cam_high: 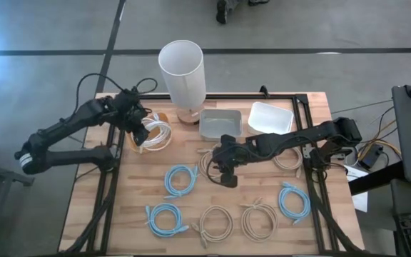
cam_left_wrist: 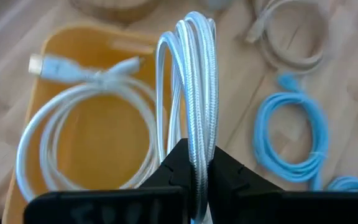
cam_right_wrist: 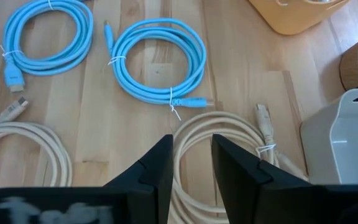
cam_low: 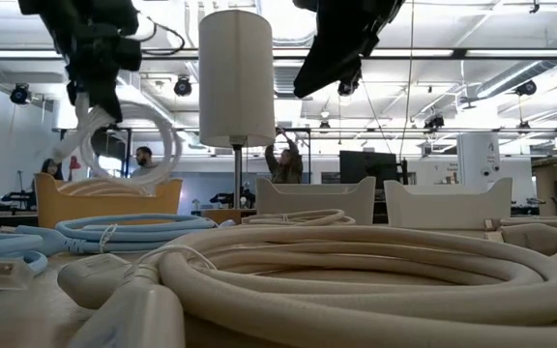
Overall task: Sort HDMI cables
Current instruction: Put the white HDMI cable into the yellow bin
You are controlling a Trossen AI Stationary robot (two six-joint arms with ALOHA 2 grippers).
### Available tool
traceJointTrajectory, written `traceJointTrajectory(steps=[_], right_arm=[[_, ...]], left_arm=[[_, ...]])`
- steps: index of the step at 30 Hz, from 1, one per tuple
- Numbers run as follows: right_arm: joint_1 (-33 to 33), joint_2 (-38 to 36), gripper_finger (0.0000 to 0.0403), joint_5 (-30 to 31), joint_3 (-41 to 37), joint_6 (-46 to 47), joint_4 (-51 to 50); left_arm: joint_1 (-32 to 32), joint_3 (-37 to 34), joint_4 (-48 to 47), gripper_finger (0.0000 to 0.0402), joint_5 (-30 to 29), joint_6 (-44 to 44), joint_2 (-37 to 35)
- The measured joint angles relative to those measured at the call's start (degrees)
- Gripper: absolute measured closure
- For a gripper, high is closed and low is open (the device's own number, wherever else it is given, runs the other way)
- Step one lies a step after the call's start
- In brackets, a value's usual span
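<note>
Left pincer [cam_left_wrist: 197,180] pinching white HDMI cable [cam_left_wrist: 194,93], coil hanging upright above orange tray [cam_left_wrist: 92,43] at ten o'clock on desk [cam_high: 120,214]; second white coil [cam_left_wrist: 73,130] lying inside. Right pincer [cam_right_wrist: 191,162] spread, hovering over beige coil [cam_right_wrist: 229,143] at centre. Light blue coils [cam_right_wrist: 160,59] and beige ones scattered toward six o'clock.

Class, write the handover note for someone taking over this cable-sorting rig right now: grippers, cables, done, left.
Left gripper: shut on a white cable, held above the orange tray.
Right gripper: open, over a beige cable mid-table, nothing held.
Done: one white cable lies in the orange tray.
Left: drop the held cable; four beige cables and three blue cables lie loose on the table. Grey tray and white tray look empty.
</note>
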Motion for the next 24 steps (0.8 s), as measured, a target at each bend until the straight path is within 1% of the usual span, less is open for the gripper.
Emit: traceJointTrajectory(steps=[3,9,14,18,20,24], right_arm=[[0.0,0.0,0.0302,0.0,-0.1,0.0,0.0],[0.0,0.0,0.0302,0.0,-0.1,0.0,0.0],[0.0,0.0,0.0298,0.0,-0.1,0.0,0.0],[0.0,0.0,0.0303,0.0,-0.1,0.0,0.0],[0.0,0.0,0.0306,0.0,-0.1,0.0,0.0],[0.0,0.0,0.0311,0.0,-0.1,0.0,0.0]], left_arm=[[0.1,1.4,0.0,0.038,-0.6,1.0,0.1],[0.1,1.3,-2.3,0.038,-6.6,3.2,1.2],[0.0,0.6,-1.8,0.0378,-6.7,4.0,3.7],[0.1,0.0,-1.7,0.0377,-7.2,4.0,6.7],[0.0,-0.2,-1.4,0.0376,-10.3,3.9,8.2],[0.0,-0.4,-1.7,0.0375,-18.7,3.5,10.8]])
